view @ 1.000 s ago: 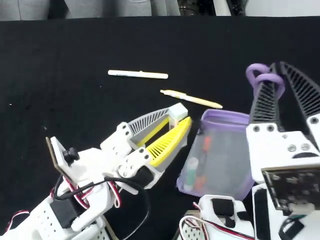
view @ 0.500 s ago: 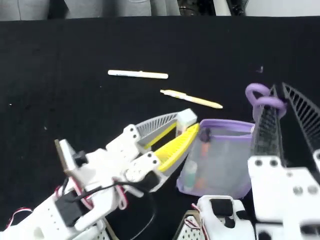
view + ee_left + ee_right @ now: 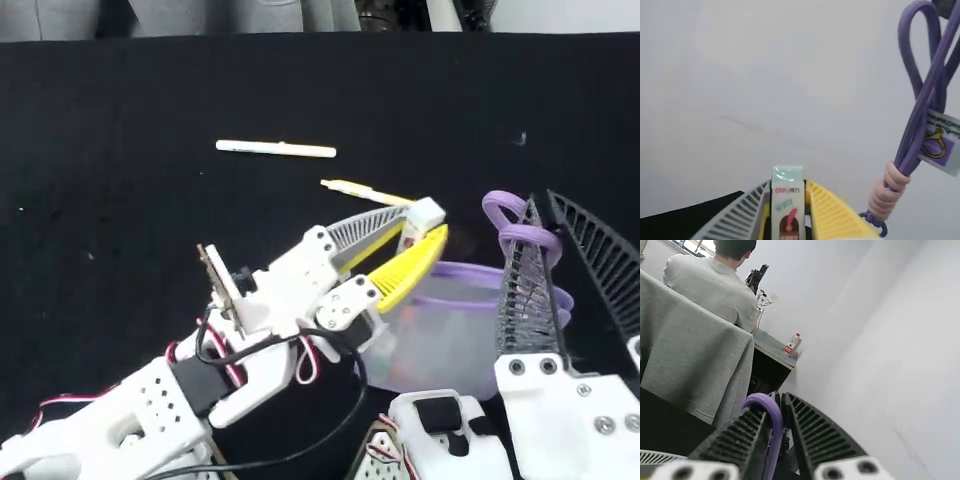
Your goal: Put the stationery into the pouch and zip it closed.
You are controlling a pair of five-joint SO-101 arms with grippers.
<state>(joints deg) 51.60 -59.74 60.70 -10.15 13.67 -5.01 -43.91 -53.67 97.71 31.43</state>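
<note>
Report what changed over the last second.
The left tool, shut on the white block, swung right to the open rim of the pouch. The right tool, clamped on the purple strap, drew back toward its base, and the pouch shifted with it. The white pen and yellow pen stayed put.

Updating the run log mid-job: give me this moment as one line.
left claw: shut on eraser, near pouch mouth | right claw: shut on purple strap | white pen, yellow pen: on table

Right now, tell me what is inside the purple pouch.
Through the pouch wall, only hazy colour shows low in one corner; no item can be made out. The left gripper, shut on an eraser, hides that side.
</note>
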